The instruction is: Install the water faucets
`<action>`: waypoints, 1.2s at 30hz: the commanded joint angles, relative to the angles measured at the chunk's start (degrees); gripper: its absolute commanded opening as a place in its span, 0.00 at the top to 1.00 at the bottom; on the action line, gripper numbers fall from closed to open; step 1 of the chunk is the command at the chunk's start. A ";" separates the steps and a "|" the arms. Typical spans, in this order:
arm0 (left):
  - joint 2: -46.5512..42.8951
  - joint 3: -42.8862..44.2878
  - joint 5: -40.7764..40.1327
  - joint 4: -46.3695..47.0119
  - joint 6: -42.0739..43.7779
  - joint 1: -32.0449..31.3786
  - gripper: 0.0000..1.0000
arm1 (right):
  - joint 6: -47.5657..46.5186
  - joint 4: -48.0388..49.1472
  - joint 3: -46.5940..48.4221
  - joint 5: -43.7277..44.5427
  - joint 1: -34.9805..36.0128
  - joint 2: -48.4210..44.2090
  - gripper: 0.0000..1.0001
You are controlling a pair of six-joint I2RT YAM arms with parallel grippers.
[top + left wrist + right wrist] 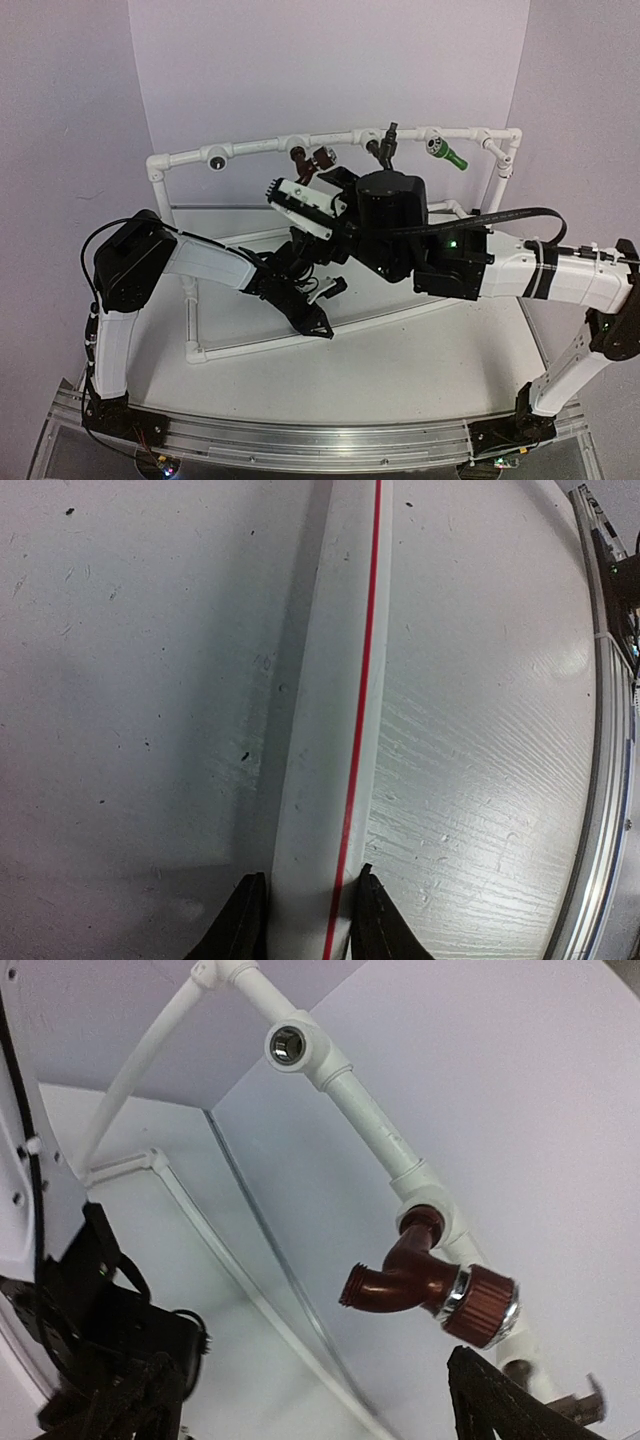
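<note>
White table (400, 370); low left fingers (240, 920) tight on pipe (320, 730), raised right fingers (500, 1400) apart by reddish-brown faucet (420, 1285)

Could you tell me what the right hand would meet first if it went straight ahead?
Probably the reddish-brown faucet, seated on the white pipe frame just ahead; exact depth is unclear.

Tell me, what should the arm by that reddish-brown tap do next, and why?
Probably close the right pincer on the reddish-brown faucet. The faucet sits in its socket on the white pipe frame, and the pincer is open, clear of it. The left pincer grips the frame's lower pipe.
</note>
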 commanded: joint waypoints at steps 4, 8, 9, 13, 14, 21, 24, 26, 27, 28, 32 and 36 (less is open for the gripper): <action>9.42 -3.63 -9.83 -9.07 -5.11 -0.12 0.99 | -39.11 2.12 9.91 10.39 -1.26 6.62 0.06; 8.63 -3.80 -9.32 -9.07 -5.04 -0.12 0.99 | -44.83 2.24 14.73 11.60 -3.05 9.78 0.07; 8.60 -3.80 -9.27 -9.07 -5.00 -0.12 1.00 | -45.82 2.29 15.64 11.95 -3.36 10.38 0.08; 8.93 -3.89 -9.47 -9.09 -5.05 -0.12 0.99 | -46.82 2.48 17.67 11.75 -4.65 12.74 0.12; 8.87 -3.83 -9.37 -9.07 -5.05 -0.12 0.99 | -46.82 2.55 18.25 11.87 -5.05 13.39 0.16; 8.72 -3.96 -9.31 -9.09 -4.96 -0.15 1.00 | -42.04 3.34 20.76 13.33 -7.18 17.19 0.41; 8.76 -3.86 -9.15 -9.06 -4.92 -0.10 1.00 | -36.27 3.82 21.36 12.92 -7.29 17.96 0.58; 8.34 -4.00 -9.05 -9.07 -4.96 -0.14 1.00 | -31.84 4.72 21.81 13.49 -7.39 18.78 0.67; 8.21 -4.05 -9.00 -9.05 -4.95 -0.11 1.00 | -29.66 5.69 21.86 13.81 -7.43 19.14 0.71; 8.25 -4.06 -9.00 -9.06 -4.92 -0.11 1.00 | -27.54 7.23 21.81 14.27 -7.50 19.46 0.74; 8.81 -3.78 -8.62 -9.04 -4.91 -0.12 1.00 | -14.64 12.98 22.56 15.69 -7.56 21.25 0.89; 8.13 -3.97 -8.33 -8.92 -4.87 -0.08 1.00 | 4.71 13.16 22.92 14.32 -7.82 22.02 0.91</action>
